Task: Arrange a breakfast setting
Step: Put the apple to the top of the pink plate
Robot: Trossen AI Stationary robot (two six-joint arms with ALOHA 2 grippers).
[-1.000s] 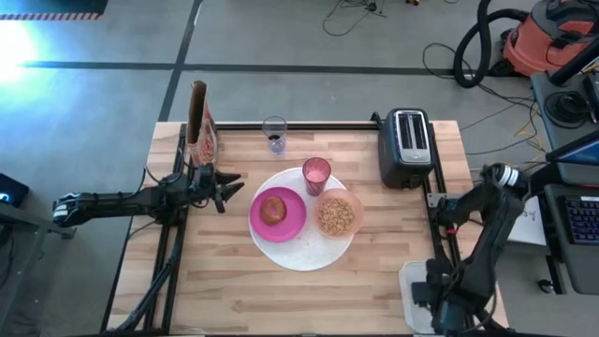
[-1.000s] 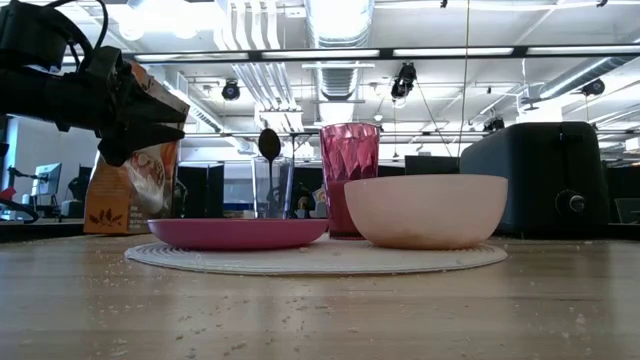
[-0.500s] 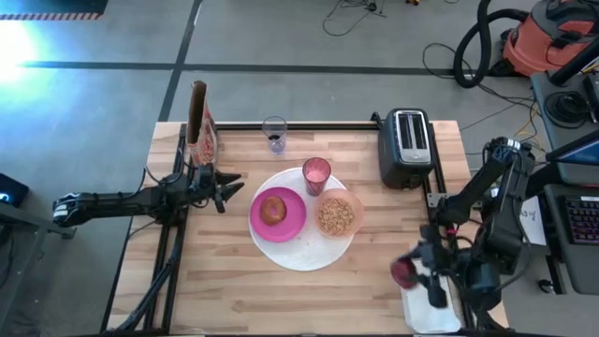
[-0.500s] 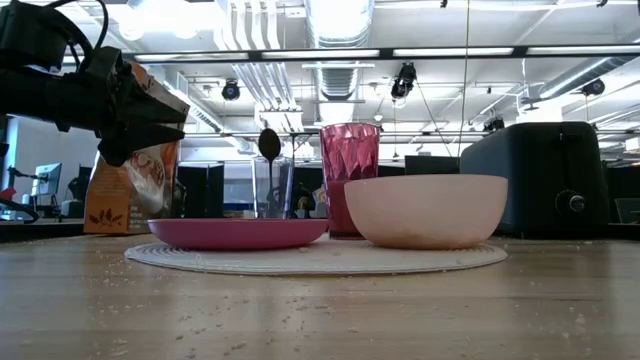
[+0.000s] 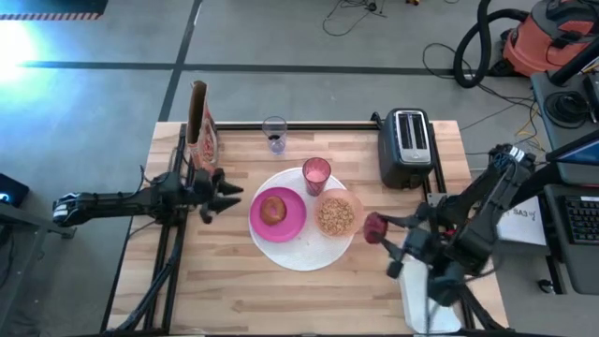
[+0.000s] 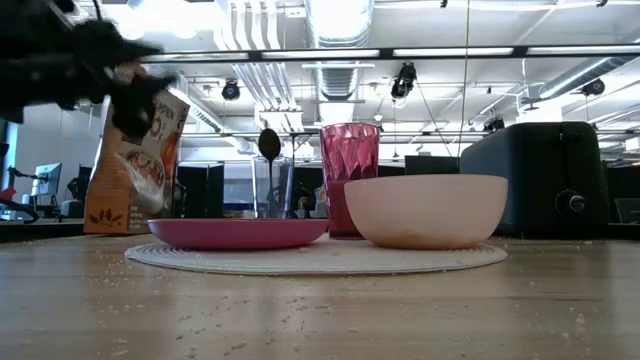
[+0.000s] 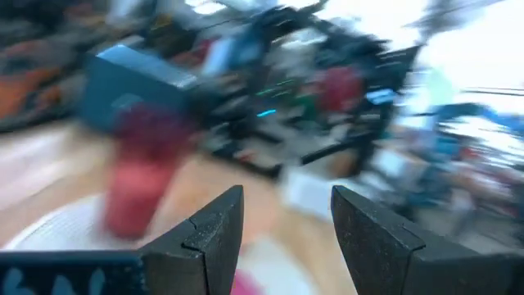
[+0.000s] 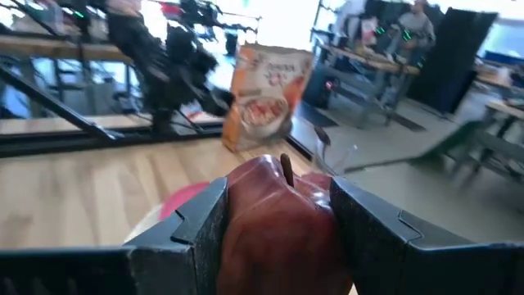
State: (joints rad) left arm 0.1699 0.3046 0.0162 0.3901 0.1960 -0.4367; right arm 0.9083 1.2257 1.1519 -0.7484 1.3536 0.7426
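Since half a second ago the right pincer [image 5: 375, 227] has swung in over the table [image 5: 234, 290], clamped on the small dark-red fruit [image 8: 274, 217] and holding it just beside the translucent pink bowl [image 5: 337, 213] on the big white round disc [image 5: 299, 255]. Left pincer [image 7: 282, 225] hangs with its fingers apart and nothing between them, near the cereal bag [image 6: 135, 160], whose lettering can't really be read.

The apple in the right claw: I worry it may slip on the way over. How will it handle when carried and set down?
The apple looks glossy and rounded, so it could slip between the right claw's flat fingers. It fills the gap, so the grip seems fair. Set on the mat, it may roll.
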